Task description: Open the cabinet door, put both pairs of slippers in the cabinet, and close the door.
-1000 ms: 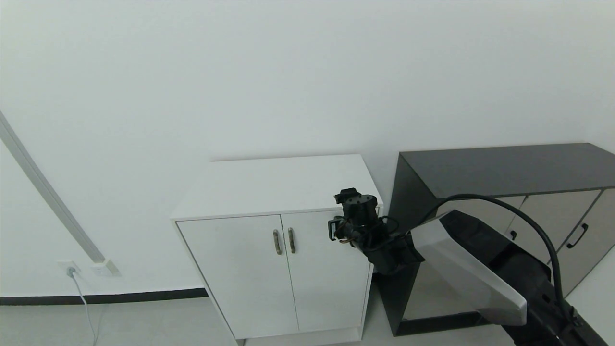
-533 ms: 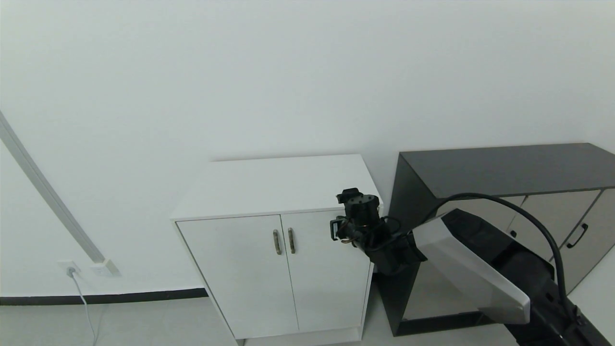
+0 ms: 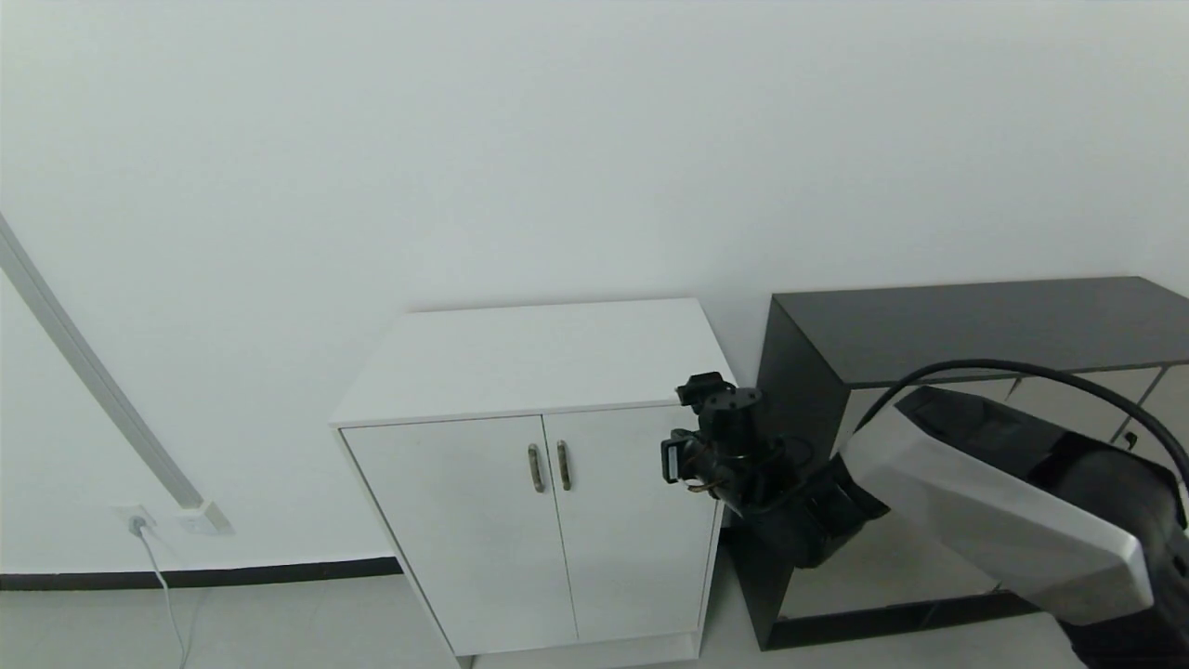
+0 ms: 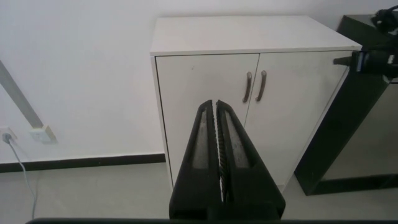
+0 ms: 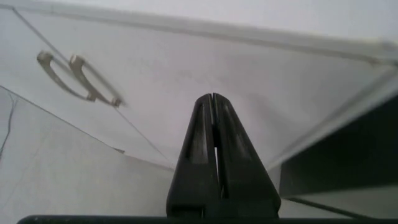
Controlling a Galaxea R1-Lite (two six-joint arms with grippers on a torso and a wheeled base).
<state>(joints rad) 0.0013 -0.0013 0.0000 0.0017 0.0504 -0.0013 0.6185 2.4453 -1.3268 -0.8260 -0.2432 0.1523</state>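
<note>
Room: white wall [image 3: 557,139], pale floor [image 3: 232,623].
Cabinet [image 3: 529,362]: we see both doors [image 3: 520,530] closed, beside a black sideboard [image 3: 975,321].
Left gripper [image 4: 215,102]: fingers together, empty.
Right gripper [image 5: 212,98]: likewise.

The cabinet [image 3: 529,364] is plain white, its doors [image 3: 464,534] included, with two dull brownish-grey handles [image 3: 537,467]. The sideboard [image 3: 966,325] is black with a grey front. The left end effector [image 4: 216,102] and right end effector [image 5: 212,98] are black. The wall [image 3: 557,139] is white, the floor [image 3: 279,624] pale grey, and the skirting strip [image 3: 232,574] black.
</note>
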